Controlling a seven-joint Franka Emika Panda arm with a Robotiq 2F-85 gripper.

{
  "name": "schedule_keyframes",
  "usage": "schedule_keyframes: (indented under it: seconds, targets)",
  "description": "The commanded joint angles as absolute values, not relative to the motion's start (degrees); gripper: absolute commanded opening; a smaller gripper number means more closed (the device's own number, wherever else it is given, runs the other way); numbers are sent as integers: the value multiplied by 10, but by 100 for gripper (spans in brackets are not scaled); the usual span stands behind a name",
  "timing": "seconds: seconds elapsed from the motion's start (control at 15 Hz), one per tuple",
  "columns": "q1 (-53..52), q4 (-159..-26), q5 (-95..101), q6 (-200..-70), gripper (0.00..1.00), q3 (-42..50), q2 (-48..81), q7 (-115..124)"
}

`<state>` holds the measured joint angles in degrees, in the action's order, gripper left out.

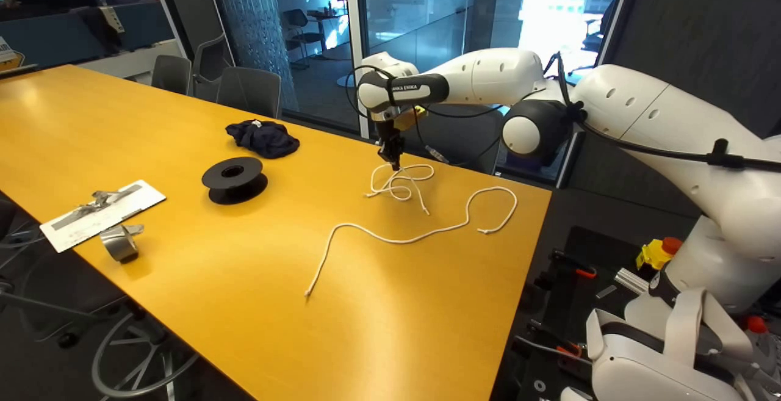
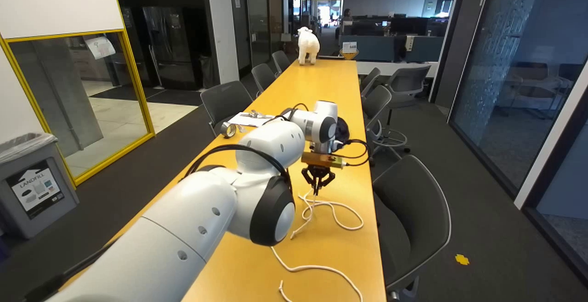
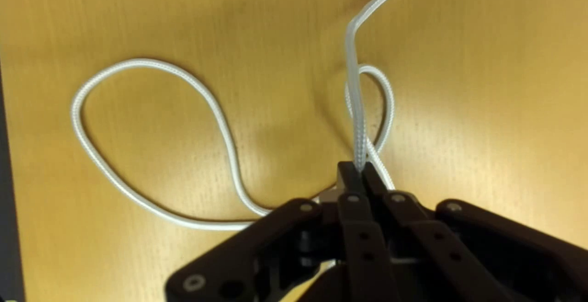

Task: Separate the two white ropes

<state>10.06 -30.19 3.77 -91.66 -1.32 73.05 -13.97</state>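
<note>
- In an exterior view, left of the black spool [image 1: 233, 179], a tape roll [image 1: 119, 244] is resting, apparently outside the work.
- Right of the spool, the closed gripper [image 1: 395, 168] is pinching a strand of the looped rope [image 3: 358, 109], presumably for drawing it farther away.
- Reaching farthest right of the spool, the stretched rope [image 1: 401, 242] is lying loose, apart from the looped rope, probably needing no holding.

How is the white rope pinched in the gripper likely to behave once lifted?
The white rope will probably hang floppy, since it bends into loose curves. It looks light, being thin. It crosses over itself, so it might tangle as the gripper rises.
</note>
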Motion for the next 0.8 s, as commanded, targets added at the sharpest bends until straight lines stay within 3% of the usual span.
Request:
schedule_keyframes:
  seconds: [0.0,0.73]
  targets:
    - [84,-285,52,-858,3,-17,720,-231]
    - [45,-222,157,-753,3,43,738,-506]
